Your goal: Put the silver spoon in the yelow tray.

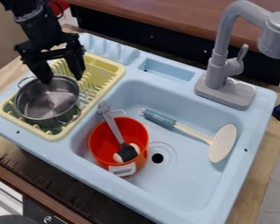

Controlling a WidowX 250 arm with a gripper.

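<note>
The black gripper (63, 80) hangs at the upper left with its fingers spread, over the back rim of a metal pot; nothing shows held between them. That silver pot (44, 104) sits in the yellow tray (101, 63), a slotted rack on the sink's left ledge. A grey utensil (112, 126), perhaps the silver spoon, leans in the orange-red pot in the sink, its lower part black. Whether it has a spoon's bowl I cannot tell.
The orange-red pot (100, 142) stands in the left of the light-blue sink (183, 186). A spatula (223, 143) with a teal handle lies to its right, beyond the drain. The grey faucet (215, 65) rises at the back right.
</note>
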